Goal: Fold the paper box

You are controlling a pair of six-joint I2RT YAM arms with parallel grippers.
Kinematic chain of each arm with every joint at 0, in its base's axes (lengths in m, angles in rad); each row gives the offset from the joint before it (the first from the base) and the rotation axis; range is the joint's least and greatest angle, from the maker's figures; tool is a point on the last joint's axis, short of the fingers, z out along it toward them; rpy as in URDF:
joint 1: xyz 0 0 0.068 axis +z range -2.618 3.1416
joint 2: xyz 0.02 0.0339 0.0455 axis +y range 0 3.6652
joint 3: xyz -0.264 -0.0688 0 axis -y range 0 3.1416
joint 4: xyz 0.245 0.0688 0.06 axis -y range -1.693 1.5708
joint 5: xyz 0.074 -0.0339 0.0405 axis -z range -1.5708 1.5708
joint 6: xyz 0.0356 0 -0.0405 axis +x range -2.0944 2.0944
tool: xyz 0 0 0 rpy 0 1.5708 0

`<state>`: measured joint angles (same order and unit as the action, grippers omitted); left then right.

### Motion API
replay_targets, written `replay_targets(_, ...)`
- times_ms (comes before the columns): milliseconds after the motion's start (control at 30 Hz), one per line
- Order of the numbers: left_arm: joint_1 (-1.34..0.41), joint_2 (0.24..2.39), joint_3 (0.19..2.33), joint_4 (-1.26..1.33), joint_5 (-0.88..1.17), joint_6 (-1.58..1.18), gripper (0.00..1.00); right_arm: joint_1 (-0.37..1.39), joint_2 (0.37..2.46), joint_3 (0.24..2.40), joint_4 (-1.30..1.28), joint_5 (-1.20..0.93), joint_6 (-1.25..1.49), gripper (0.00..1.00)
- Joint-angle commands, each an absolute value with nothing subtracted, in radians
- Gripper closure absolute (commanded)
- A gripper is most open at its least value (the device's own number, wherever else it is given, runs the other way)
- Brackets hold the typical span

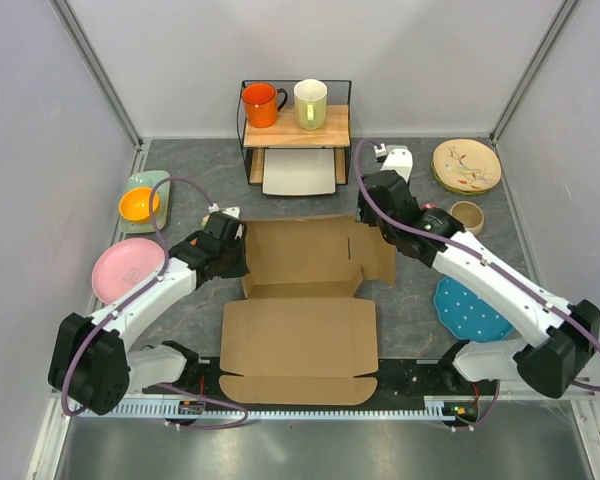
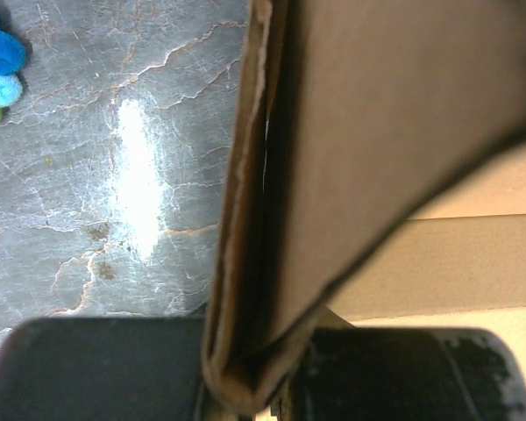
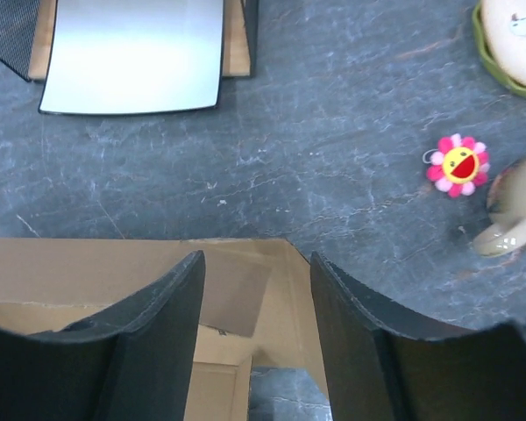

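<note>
The paper box [image 1: 300, 330] is a brown die-cut sheet lying mid-table, its near panel flat and its far half partly raised into walls. My left gripper [image 1: 234, 256] is at the far half's left edge. In the left wrist view it [image 2: 245, 377] is shut on a doubled-over side flap [image 2: 394, 105] that stands up between the fingers. My right gripper [image 1: 376, 224] hovers over the box's far right corner. In the right wrist view it [image 3: 256, 281] is open and empty, with the corner flap [image 3: 70, 267] below and between the fingers [image 3: 158, 342].
A wooden shelf [image 1: 295, 128] at the back holds an orange mug [image 1: 261, 104] and a pale mug [image 1: 310, 103], with a white tray [image 1: 300, 172] beneath. A pink plate [image 1: 126, 270] and orange bowl [image 1: 139, 204] lie left. A floral plate [image 1: 466, 165], small cup [image 1: 467, 215], flower toy [image 3: 460, 165] and blue plate [image 1: 470, 308] lie right.
</note>
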<state>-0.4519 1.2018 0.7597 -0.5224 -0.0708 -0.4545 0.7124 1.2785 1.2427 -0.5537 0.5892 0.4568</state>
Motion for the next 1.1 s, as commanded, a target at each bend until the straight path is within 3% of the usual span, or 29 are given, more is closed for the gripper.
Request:
replay_targets(0, -0.454, 1.154, 0.755, -0.482, -0.046, -0.449, 0.98, 0.696, 1.327, 1.284, -0.5, 0.485, 0.463, 0.42)
replay_targets(333, -0.454, 1.131, 0.758, -0.505, -0.046, -0.428, 0.98, 0.696, 1.214, 1.183, -0.448, 0.451, 0.333, 0.21)
replay_targets(600, -0.454, 1.143, 0.77, -0.535, -0.077, -0.394, 0.98, 0.698, 1.103, 1.083, -0.42, 0.316, 0.238, 0.19)
replay_targets(1067, -0.454, 1.152, 0.796, -0.558, -0.075, -0.391, 0.98, 0.733, 1.178, 1.143, -0.489, 0.245, 0.13, 0.2)
